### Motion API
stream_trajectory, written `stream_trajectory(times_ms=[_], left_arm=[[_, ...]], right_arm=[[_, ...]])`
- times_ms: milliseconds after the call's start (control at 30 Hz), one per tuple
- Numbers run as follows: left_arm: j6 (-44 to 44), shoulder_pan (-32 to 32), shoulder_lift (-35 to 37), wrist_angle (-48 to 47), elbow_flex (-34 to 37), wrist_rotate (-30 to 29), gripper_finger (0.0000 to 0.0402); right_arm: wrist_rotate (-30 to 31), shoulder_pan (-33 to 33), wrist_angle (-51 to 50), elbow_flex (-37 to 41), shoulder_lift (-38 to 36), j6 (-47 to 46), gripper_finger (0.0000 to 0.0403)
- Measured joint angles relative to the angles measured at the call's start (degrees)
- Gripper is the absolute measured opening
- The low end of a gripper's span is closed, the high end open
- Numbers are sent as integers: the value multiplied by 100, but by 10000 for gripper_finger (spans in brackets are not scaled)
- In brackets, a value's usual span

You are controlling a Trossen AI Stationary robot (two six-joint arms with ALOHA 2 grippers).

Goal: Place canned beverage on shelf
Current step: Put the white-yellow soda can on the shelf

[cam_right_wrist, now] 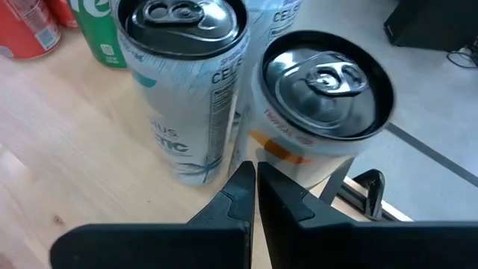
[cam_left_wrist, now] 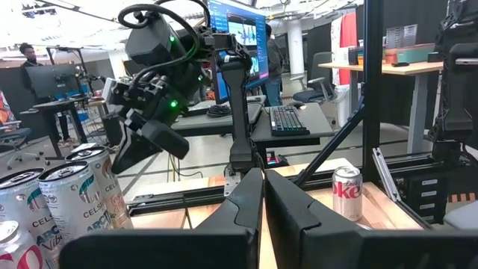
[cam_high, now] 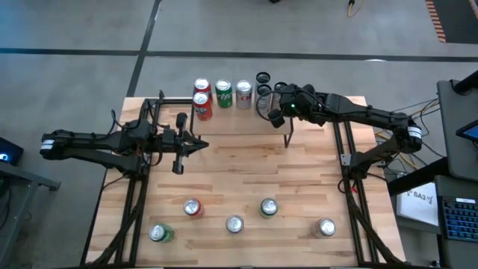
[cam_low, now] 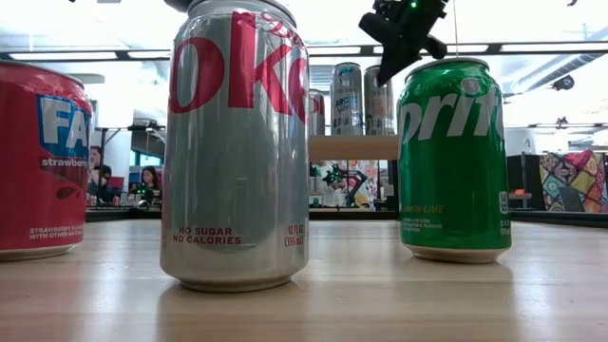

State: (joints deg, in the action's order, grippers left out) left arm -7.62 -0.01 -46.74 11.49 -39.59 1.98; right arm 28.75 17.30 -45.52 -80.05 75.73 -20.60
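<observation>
Right gripper (cam_right_wrist: 254, 183), fingers pressed together and empty, hovers over the shelf (cam_right_wrist: 67, 149) just before two white cans (cam_right_wrist: 187, 90). Judged: open wide, then fetch a table can (cam_high: 269, 208), below and on the near side.

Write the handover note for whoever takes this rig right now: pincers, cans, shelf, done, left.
Left pincer: shut, empty, over mid-table.
Right pincer: shut, empty, above the shelf, by the white cans at its back right.
Done: red, green and silver cans stand in a row along the shelf's back.
Left: five cans on the table's near side, including a Diet Coke and a Sprite.
</observation>
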Motion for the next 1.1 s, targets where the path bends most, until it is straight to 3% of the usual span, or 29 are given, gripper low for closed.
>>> stream_trajectory(times_ms=[600,767,1100], left_arm=[[0,-1,2,0,0,0,0],[0,0,2,0,0,0,0],[0,-2,2,0,0,0,0]], right_arm=[[-22,302,90,2,19,97,9],[-405,299,94,-24,13,35,9],[-413,409,284,-24,17,96,9]])
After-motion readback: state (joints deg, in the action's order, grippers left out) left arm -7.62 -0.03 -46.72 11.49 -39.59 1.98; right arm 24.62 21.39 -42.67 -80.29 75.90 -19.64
